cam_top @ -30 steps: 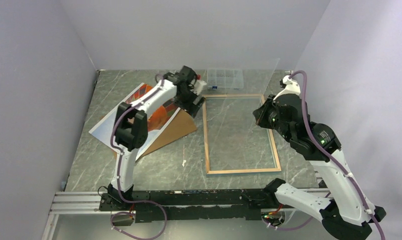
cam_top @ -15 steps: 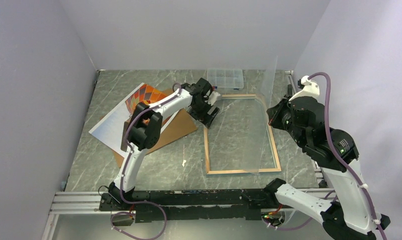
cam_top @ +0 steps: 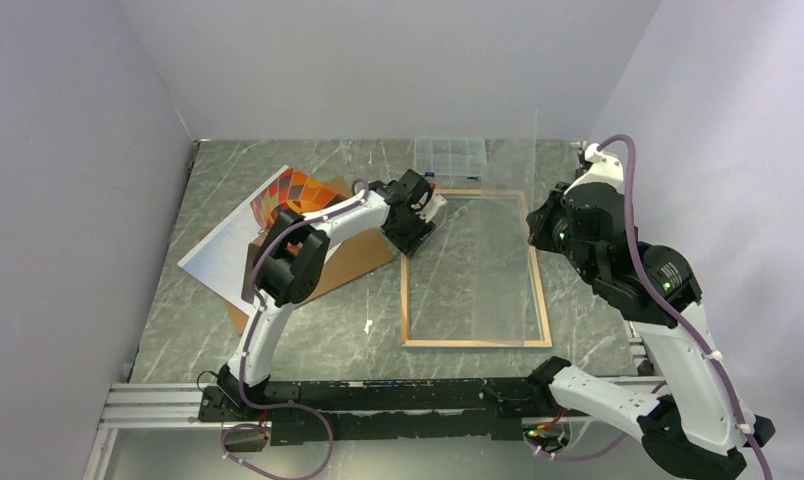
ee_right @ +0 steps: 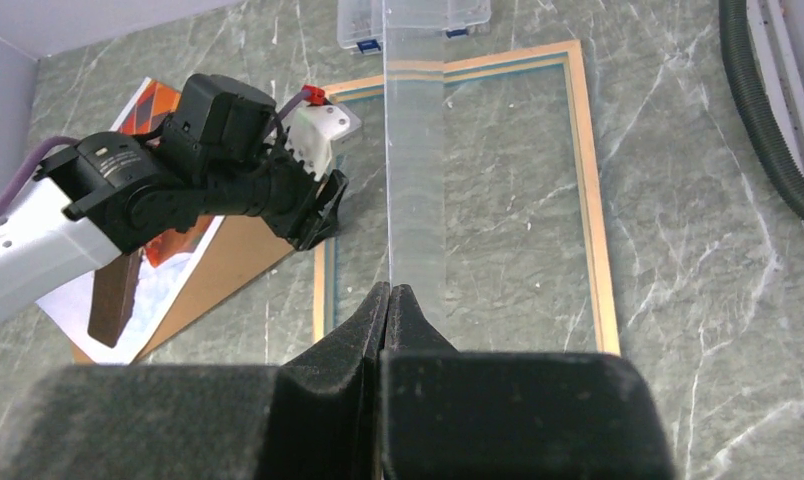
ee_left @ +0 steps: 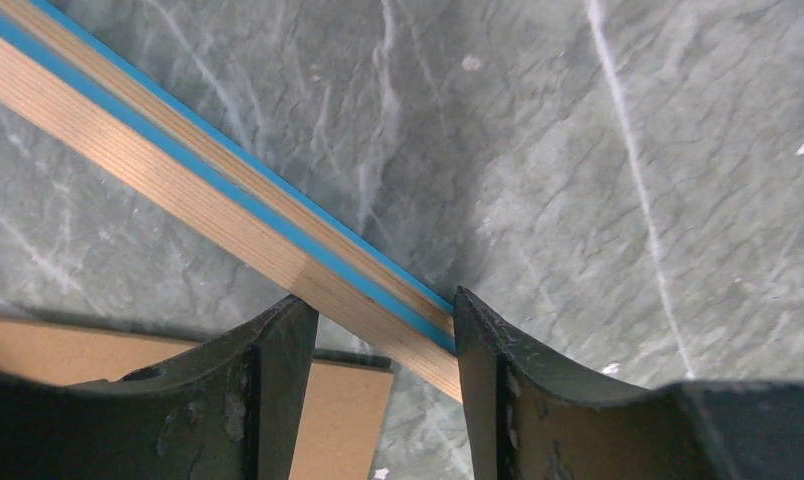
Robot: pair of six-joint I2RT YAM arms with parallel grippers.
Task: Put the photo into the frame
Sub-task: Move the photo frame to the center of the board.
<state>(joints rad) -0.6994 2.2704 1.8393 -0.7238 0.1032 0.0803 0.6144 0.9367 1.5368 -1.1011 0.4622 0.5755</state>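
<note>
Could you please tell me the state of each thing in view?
frame: lying flat, tan side up, pane out.
clear pane: held upright on edge.
photo: picture up on backing board, outside frame.
left gripper: astride frame's left rail, grip unclear.
right gripper: shut on clear pane.

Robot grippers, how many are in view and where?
2. The left gripper straddles the frame's left rail; the right gripper pinches the clear pane's edge above the frame.
</note>
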